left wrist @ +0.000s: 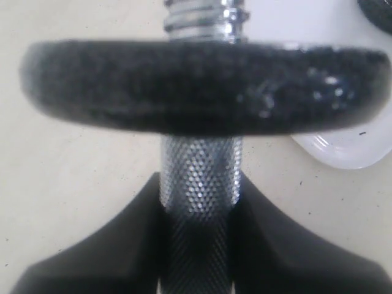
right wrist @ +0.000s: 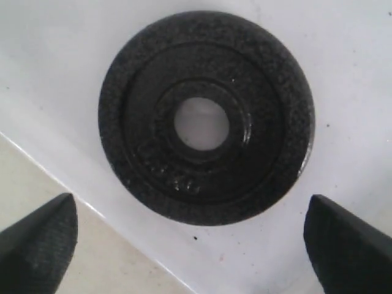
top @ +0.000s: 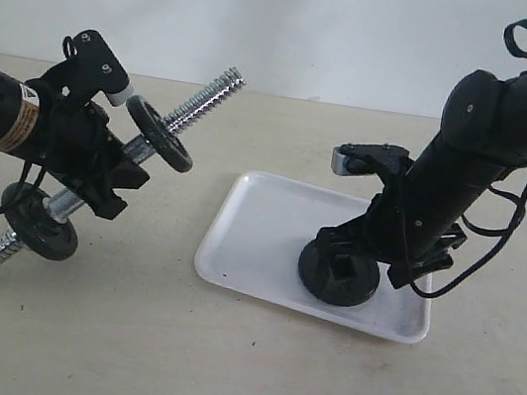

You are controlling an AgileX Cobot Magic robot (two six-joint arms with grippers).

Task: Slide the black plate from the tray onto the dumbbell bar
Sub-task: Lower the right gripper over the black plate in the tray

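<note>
Matte black plate (top: 329,290) lies flat in the tray (top: 259,227), directly under the right tool (top: 342,258). Right tool is released. In the right wrist view its two fingers (right wrist: 37,245) stand wide, one off each side of the black plate (right wrist: 135,122), with a gap on both sides and no contact. White tray (right wrist: 343,73) shows through the plate's centre hole. The plate sits near one tray edge, and the beige counter (right wrist: 110,263) starts just past that edge, by one fingertip.

Left tool (top: 105,183) is clenched on the dumbbell bar (top: 198,102), grasping it mid-length. In the left wrist view the fingers (left wrist: 110,257) press both sides of the bar's knurled section (left wrist: 199,177). The bar is held tilted. Cannot tell whether its low threaded end touches the counter (top: 216,370).

There is one black disc on each side of the left tool. The upper disc (top: 158,133) is just past the fingertips and fills the left wrist view edge-on (left wrist: 202,86). The lower disc (top: 44,223) is behind the grip, near the low end. Bare screw thread runs on beyond the upper disc, away from the tool. A tray corner (left wrist: 343,153) shows past that disc.

Left tool and right tool are well apart, and the black plate is at the right one only.
</note>
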